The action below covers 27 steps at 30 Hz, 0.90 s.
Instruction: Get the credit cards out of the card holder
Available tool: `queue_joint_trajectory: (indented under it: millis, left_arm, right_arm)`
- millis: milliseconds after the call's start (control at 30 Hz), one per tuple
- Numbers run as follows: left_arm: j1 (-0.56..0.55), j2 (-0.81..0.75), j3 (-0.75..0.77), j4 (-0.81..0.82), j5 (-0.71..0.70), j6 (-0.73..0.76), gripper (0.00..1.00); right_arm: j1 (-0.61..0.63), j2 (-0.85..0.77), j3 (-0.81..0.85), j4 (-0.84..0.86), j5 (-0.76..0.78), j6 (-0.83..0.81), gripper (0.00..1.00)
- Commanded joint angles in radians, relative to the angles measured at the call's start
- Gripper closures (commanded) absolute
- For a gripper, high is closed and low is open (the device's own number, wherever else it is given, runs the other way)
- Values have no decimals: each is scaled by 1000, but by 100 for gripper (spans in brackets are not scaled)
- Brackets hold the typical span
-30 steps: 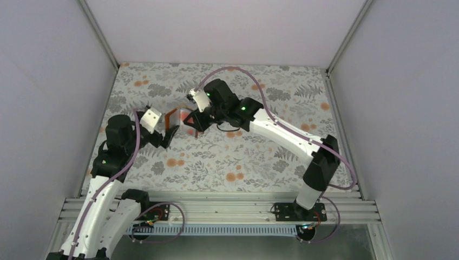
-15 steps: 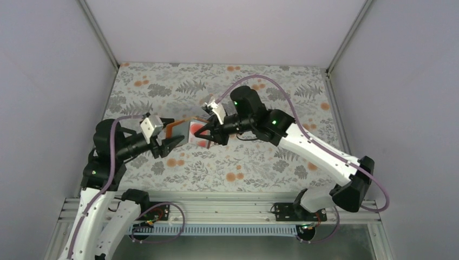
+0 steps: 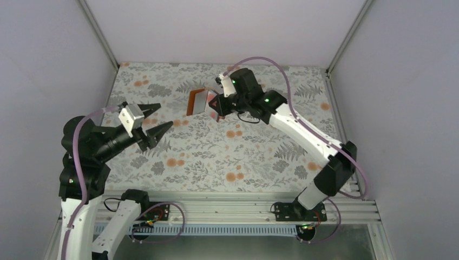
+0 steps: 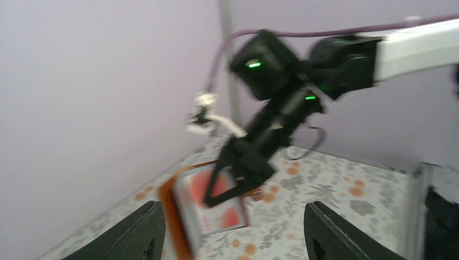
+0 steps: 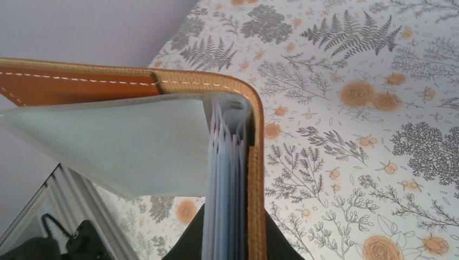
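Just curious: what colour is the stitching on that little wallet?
White, on the tan-brown leather card holder; clearest in the right wrist view.

Top external: high above near edge, looking down over whole worktop [image 3: 227, 157]. Left wrist: low, at a distance, facing card holder [image 4: 173, 216]. Right wrist: pressed close against same card holder, worktop beyond; shared with both others

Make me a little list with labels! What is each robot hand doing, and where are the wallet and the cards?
left gripper: open, holding nothing, apart from the wallet
right gripper: shut on the wallet
wallet: brown, open, held over the far part of the table
sleeves: grey-blue, bunched between the covers
card: pale with red blotches, showing in the open wallet
cards out yet: none that I can see
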Motion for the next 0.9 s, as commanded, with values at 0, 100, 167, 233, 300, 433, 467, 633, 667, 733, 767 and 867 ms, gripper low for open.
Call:
queue_joint_trajectory:
  millis: [0,100,167,233,300,433,467,633,667,733,767,867]
  left_arm:
    - [4,26,-93,65,266,-59,39]
    - [-11,85,-205,103,211,-120,55]
    - [-34,142,-238,125,169,-120,59]
    - [-63,205,-243,162,160,-123,60]
    - [-82,243,-249,219,143,-133,59]
    - [-84,270,-255,198,36,-108,53]
    - [-83,267,-270,196,32,-94,52]
    - [-79,266,-328,236,-13,-151,58]
    - [-73,265,-329,229,-30,-160,59]
    - [-58,259,-325,196,-73,-145,60]
    - [-52,253,-323,182,-103,-132,61]
    - [-29,238,-323,152,-208,-104,63]
  right_arm:
    - [8,89,93,-12,58,28,96]
    - [15,157,134,-4,20,-5,96]
    - [16,168,140,12,-31,-38,96]
    - [18,167,137,29,-78,-76,96]
    - [19,166,135,39,-150,-124,96]
    - [19,145,105,57,-287,-225,96]
    - [19,140,94,58,-316,-245,96]
    - [19,115,59,62,-462,-326,96]
    - [19,109,54,59,-465,-335,96]
    - [19,83,48,53,-468,-351,96]
    - [18,74,43,51,-480,-362,96]
    - [18,55,31,54,-511,-383,96]
